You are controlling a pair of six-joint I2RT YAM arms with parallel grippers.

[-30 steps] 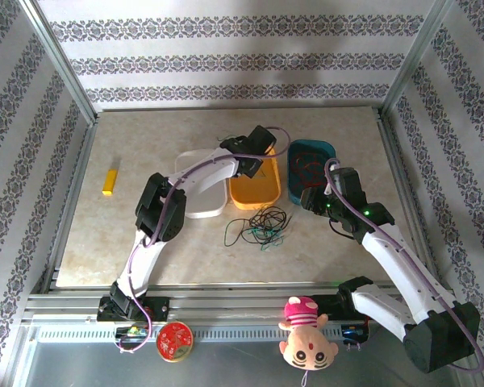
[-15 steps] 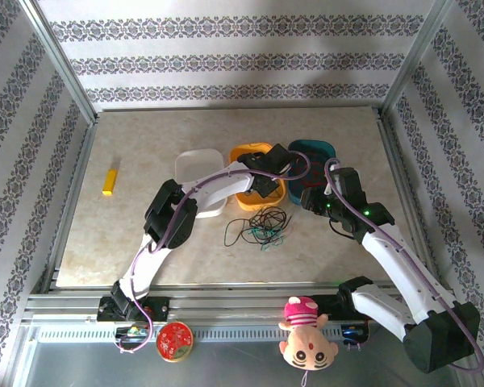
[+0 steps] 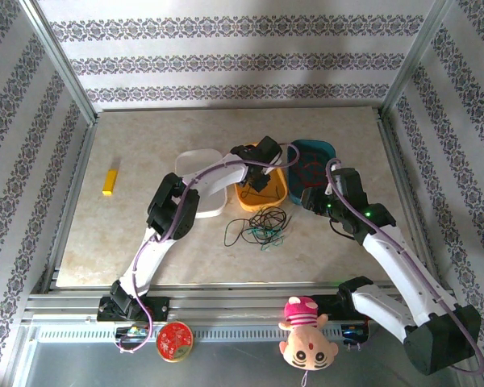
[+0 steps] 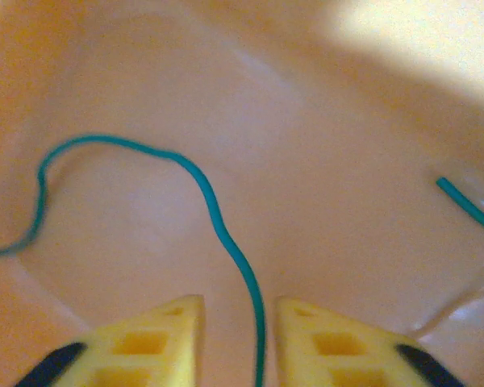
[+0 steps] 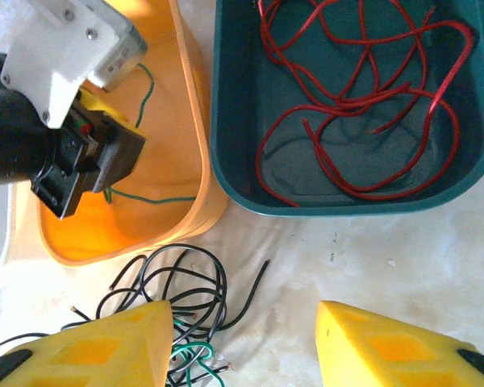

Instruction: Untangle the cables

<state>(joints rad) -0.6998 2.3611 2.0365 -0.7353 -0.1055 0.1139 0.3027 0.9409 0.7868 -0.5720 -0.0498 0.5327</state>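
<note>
Shows left jaws parted around a loose green cable in the orange tray, mid-frame; right jaws wide, empty, over black cables.

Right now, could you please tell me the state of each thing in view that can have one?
left pincer, open, green cable passing unclamped through it.
right pincer, open, holding nothing, above the table.
green cable, lying in the orange tray.
red cables, loosely looped in the teal tray.
black and green cables, tangled together on the table.
white tray, no cable seen in its visible part.
</note>
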